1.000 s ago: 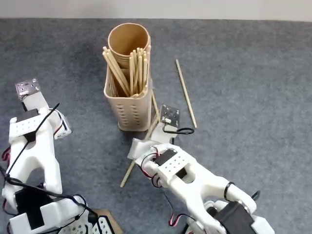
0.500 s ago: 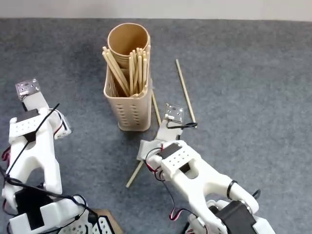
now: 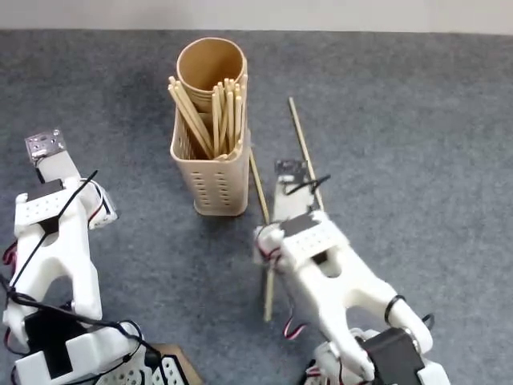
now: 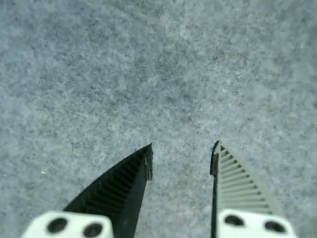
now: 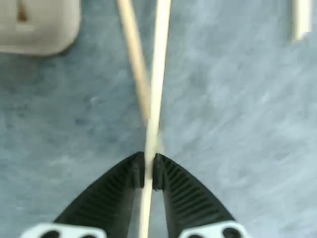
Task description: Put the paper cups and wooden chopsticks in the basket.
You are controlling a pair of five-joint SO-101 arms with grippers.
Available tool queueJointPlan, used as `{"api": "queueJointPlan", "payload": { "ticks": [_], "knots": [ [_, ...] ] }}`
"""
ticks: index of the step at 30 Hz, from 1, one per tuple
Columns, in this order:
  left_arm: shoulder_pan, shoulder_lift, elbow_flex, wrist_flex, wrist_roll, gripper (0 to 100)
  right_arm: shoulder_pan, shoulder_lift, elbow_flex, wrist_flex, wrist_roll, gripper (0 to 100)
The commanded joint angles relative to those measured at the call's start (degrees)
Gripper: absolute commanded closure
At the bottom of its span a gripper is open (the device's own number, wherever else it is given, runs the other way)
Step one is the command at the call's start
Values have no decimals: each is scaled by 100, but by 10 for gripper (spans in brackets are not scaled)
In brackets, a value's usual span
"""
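Looking down from above, I saw the basket (image 3: 210, 172) at the far middle, with a paper cup (image 3: 210, 68) and a bundle of chopsticks (image 3: 220, 112) inside, and a loose chopstick (image 3: 304, 152) on the carpet (image 3: 417, 120) to its right. In its wrist view the left gripper (image 4: 181, 158) hung released over bare carpet. The right gripper (image 5: 148, 171) was clenched on a single chopstick (image 5: 159, 74), whose near end ran out of the picture; in my judgement it needed lifting steeply before tipping over the rim.

High view: overhead, far. Wrist views: close, facing carpet (image 4: 148, 74); right shares basket (image 5: 34, 27) corner.
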Motion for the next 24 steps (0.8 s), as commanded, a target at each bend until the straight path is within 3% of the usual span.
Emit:
{"api": "queueJointPlan", "payload": {
  "ticks": [1, 7, 16, 24],
  "knots": [
    [-31, -48, -22, -18, 53, 789, 664, -189, -338, -110, 1547, 994],
    [-31, -48, -22, -18, 53, 789, 1297, -180, -514, -1429, 2971, 994],
    [31, -48, -22, -18, 53, 789, 1288, 31, -567, -2563, 3059, 994],
    [31, -48, -22, -18, 53, 789, 1314, 2404, -2712, -1912, 3604, 993]
  ]
}}
